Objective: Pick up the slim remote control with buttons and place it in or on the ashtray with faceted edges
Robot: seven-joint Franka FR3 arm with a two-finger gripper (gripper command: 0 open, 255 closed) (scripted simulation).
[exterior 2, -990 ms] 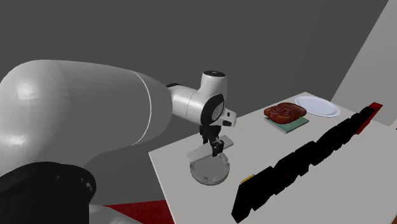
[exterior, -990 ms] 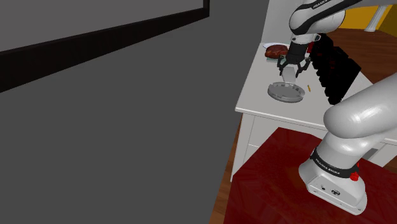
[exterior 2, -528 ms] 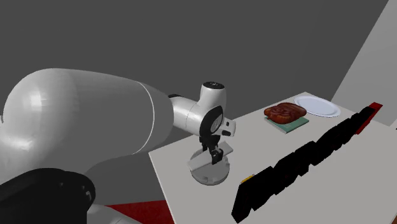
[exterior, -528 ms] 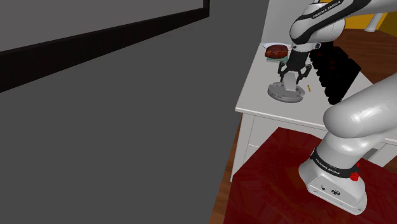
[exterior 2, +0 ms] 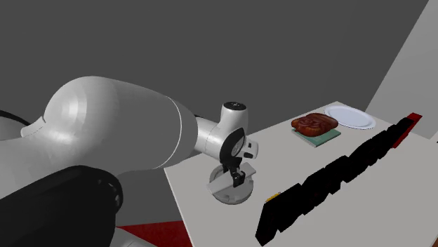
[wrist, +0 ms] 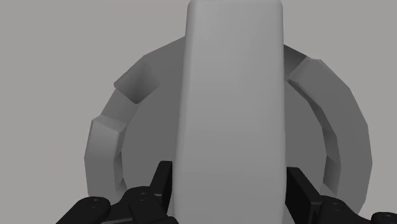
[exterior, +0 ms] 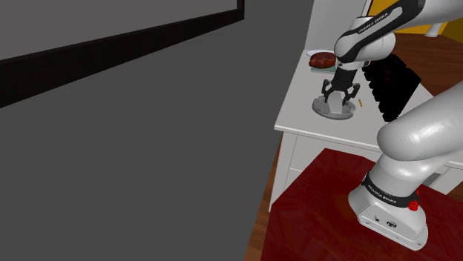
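My gripper [wrist: 229, 194] is shut on a plain grey, slim remote [wrist: 232, 108]; the black fingers [wrist: 161, 183] clasp its two long sides. Directly beyond the remote lies the round grey ashtray [wrist: 105, 146] with a faceted rim, and the remote spans its middle. In the shoulder view the gripper [exterior: 339, 97] points down right over the ashtray [exterior: 329, 113] on the white table [exterior: 312, 122]. In the second exterior view the gripper [exterior 2: 237, 175] holds the remote [exterior 2: 219, 185] level just above the ashtray [exterior 2: 231, 196]; whether they touch I cannot tell.
A brown lump on a teal pad [exterior 2: 314, 126] and a white plate [exterior 2: 349, 117] sit further along the table. A long black block [exterior 2: 330, 179] lies beside the ashtray, with a small yellow item [exterior 2: 274, 196] at its end. Red rug [exterior: 319, 193] covers the floor below.
The gripper has come down with the remote, from well above the ashtray to just over it. The grip on the remote has stayed the same.
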